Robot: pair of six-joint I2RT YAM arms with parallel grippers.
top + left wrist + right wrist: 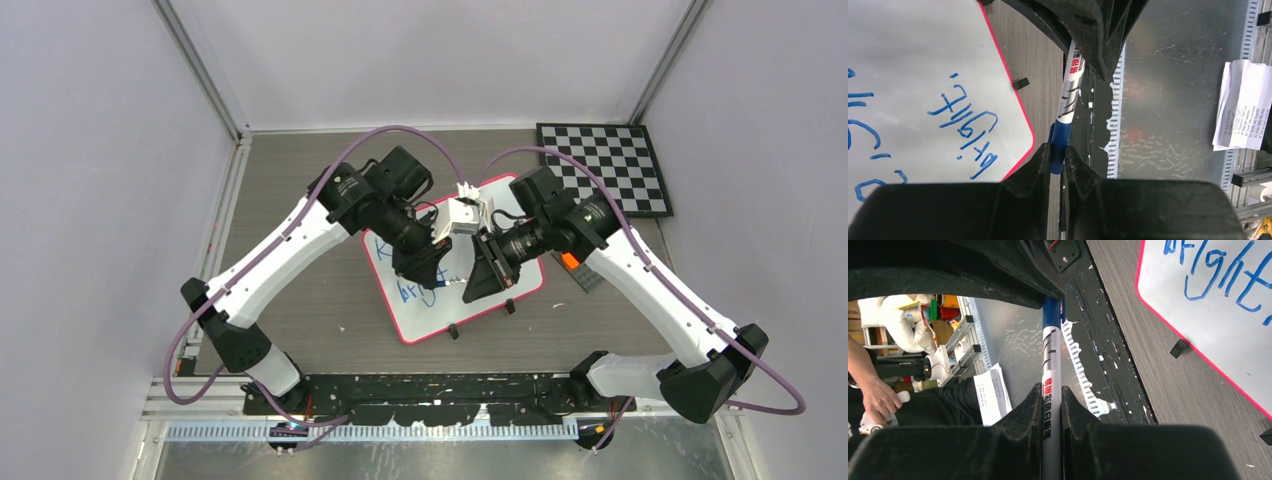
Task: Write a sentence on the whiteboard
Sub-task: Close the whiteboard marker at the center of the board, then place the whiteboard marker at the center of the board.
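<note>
From above, the two arms are meeting over the whiteboard (430, 318), which is lying flat on the grey wood-grain table (300, 180). The left claw (432, 272) and the right claw (478, 280) are pointing at each other, tips close together well above the board. The blue sentence (411, 290) is showing only in part, right under the left claw. Well behind the right claw a checkerboard (605, 165) is sitting in the far corner, and pale walls are closing the table in.

Over to the left wrist: the left claw (1058, 154) is clamping the blue cap of a marker (1068, 95), and the right claw is gripping the white barrel from the opposite end. Red printed characters are running along the barrel. Left of the claw, the board's red-rimmed corner is showing "bright." upside down. Off to the right a printed sheet of paper (1243, 105) is showing against bare metal, its lines too small to read.

Right wrist now: the right claw (1052, 395) is squeezing the barrel, and straight ahead the left claw is holding the blue end. Up to the right, the board is showing "bright". Far left, a person's hand (878, 397) is holding something white.
</note>
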